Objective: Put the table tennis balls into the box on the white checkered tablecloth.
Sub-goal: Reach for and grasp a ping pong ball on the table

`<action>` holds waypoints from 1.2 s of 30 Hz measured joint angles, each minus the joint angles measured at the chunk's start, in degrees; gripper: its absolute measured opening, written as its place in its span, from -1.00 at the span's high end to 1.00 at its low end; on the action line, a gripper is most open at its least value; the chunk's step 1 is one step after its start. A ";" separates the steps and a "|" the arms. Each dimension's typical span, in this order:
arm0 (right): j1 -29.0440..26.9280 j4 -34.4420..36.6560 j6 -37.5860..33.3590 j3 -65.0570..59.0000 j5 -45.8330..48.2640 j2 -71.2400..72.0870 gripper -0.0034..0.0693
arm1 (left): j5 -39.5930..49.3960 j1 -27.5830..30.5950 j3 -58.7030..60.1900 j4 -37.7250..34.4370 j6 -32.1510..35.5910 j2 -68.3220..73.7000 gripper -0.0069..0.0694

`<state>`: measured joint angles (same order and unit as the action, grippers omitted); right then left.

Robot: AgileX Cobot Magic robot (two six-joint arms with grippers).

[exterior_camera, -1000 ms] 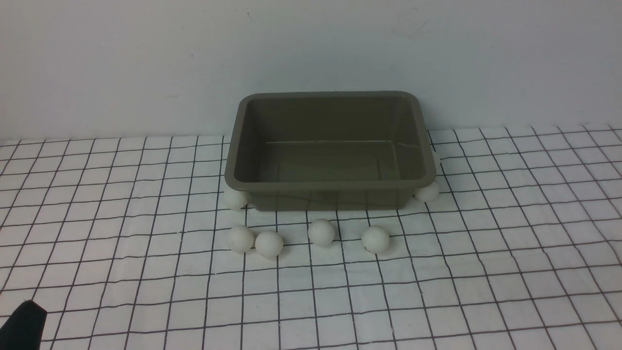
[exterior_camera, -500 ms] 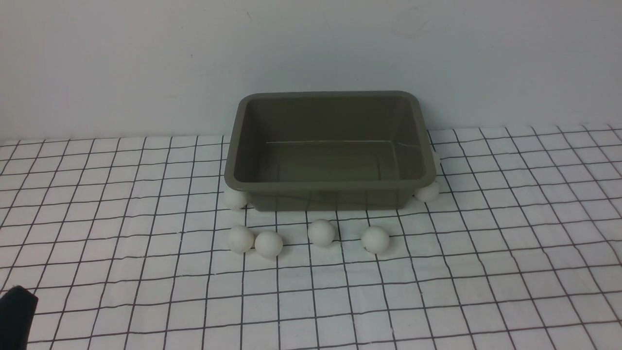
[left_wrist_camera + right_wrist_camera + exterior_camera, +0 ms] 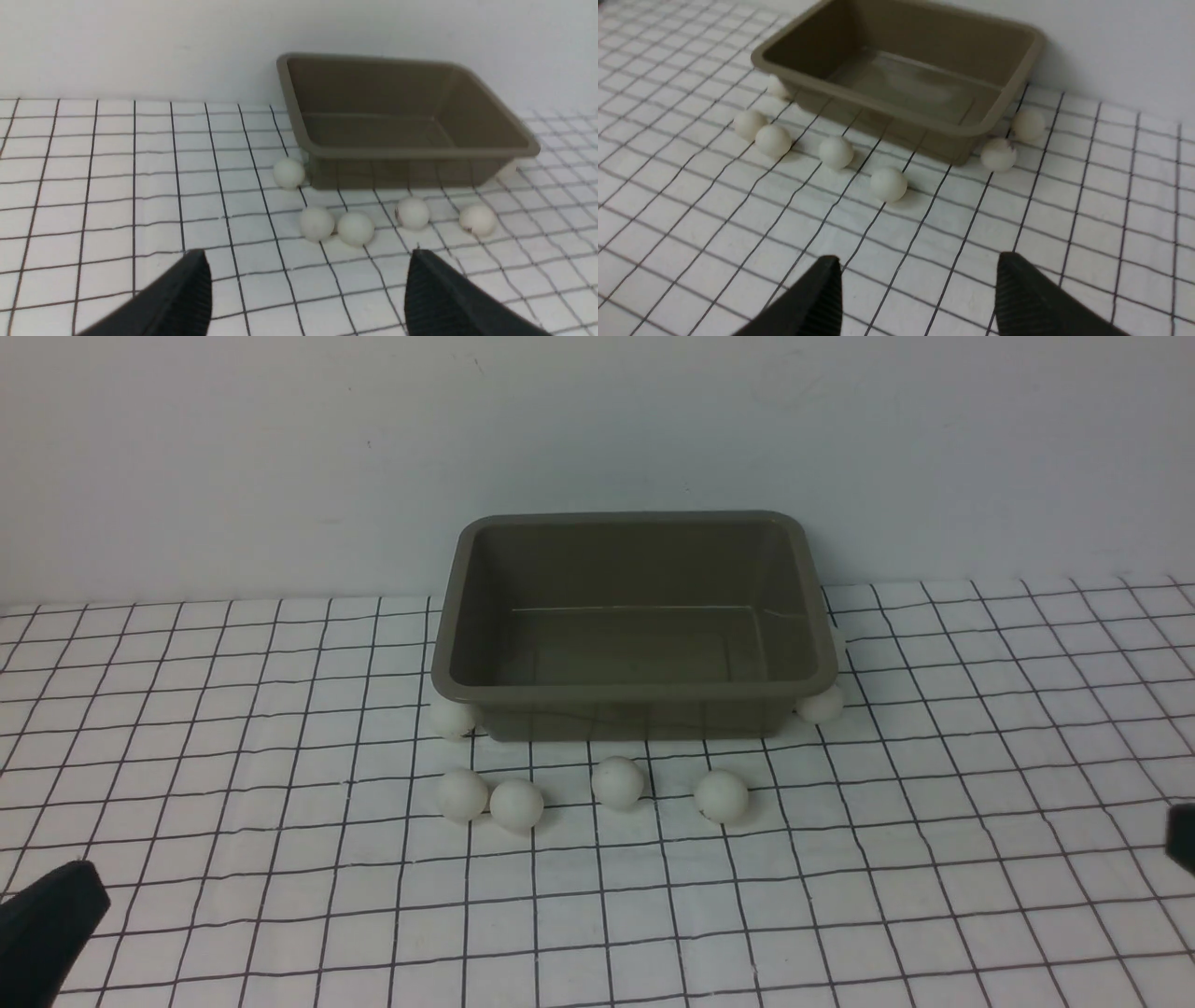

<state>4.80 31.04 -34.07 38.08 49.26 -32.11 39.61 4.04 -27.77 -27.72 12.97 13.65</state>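
Note:
The olive-grey box (image 3: 635, 692) stands empty on the white checkered tablecloth (image 3: 233, 728), at the back by the wall. Several table tennis balls lie on the cloth around it: a loose row in front (image 3: 463, 794) (image 3: 618, 781) (image 3: 721, 795), one at its front left corner (image 3: 453, 717), and one at its front right corner (image 3: 821, 703). My left gripper (image 3: 307, 254) is open and empty, high at the near left, well short of the balls. My right gripper (image 3: 917, 257) also stands open with nothing between its fingers, at the near right.
A plain pale wall rises right behind the box. In the front view only a dark tip of the left gripper (image 3: 47, 933) shows at the bottom left corner. A sliver of the right gripper (image 3: 1184, 835) shows at the right edge.
The left gripper's tip has shifted a little up and inward at the bottom left corner. The right gripper's edge has come into the front view at the right. Balls and box are unmoved.

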 joint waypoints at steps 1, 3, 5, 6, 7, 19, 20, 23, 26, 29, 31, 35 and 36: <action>0.00 0.71 -1.35 0.98 0.84 -2.91 -0.26 | 0.86 0.00 -0.47 0.00 1.51 1.42 -0.49; 0.00 2.19 -2.58 2.67 1.47 -8.00 -0.39 | 2.46 0.00 -0.97 0.00 4.96 3.68 -0.49; 0.00 3.08 -2.70 5.60 1.12 -14.33 -0.55 | 2.83 0.00 -0.97 0.00 6.54 5.48 -0.49; 0.00 3.27 -2.70 6.47 0.78 -16.71 -0.58 | 2.57 0.00 -0.97 0.00 6.92 6.10 -0.49; 0.00 3.27 -2.70 8.45 0.42 -20.32 -0.61 | 2.30 0.00 -0.97 0.00 7.09 6.41 -0.49; 0.00 1.75 -0.78 37.25 3.29 -59.21 -0.65 | -1.19 0.00 -0.97 -0.66 9.77 6.81 -0.49; -0.13 1.75 -0.92 39.09 3.76 -61.36 -0.65 | -1.30 0.00 -0.97 -0.66 9.77 6.81 -0.49; -1.07 1.75 -3.48 43.99 4.57 -66.32 -0.63 | -1.77 0.00 -0.97 -0.66 9.77 6.81 -0.49; -2.35 1.75 -6.26 46.38 5.10 -69.05 -0.60 | -2.60 0.00 -0.97 -0.70 9.77 6.81 -0.49; -5.27 1.75 -10.00 49.87 6.22 -72.17 -0.55 | -2.98 0.00 -0.97 -0.70 9.77 6.81 -0.49; -7.70 1.75 -13.42 51.05 6.24 -73.46 -0.53 | -3.71 0.00 -0.97 -0.70 9.77 6.81 -0.49; -10.84 3.05 -24.01 51.70 6.19 -75.25 -0.52 | -3.87 0.00 -0.97 -0.70 9.77 6.81 -0.49; -11.03 3.30 -24.65 51.69 6.19 -75.39 -0.52 | -3.93 0.00 -0.97 -0.70 9.77 6.81 -0.49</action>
<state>-6.22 34.33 -58.72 89.77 55.44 -107.50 35.68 4.04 -28.74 -28.42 22.74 20.46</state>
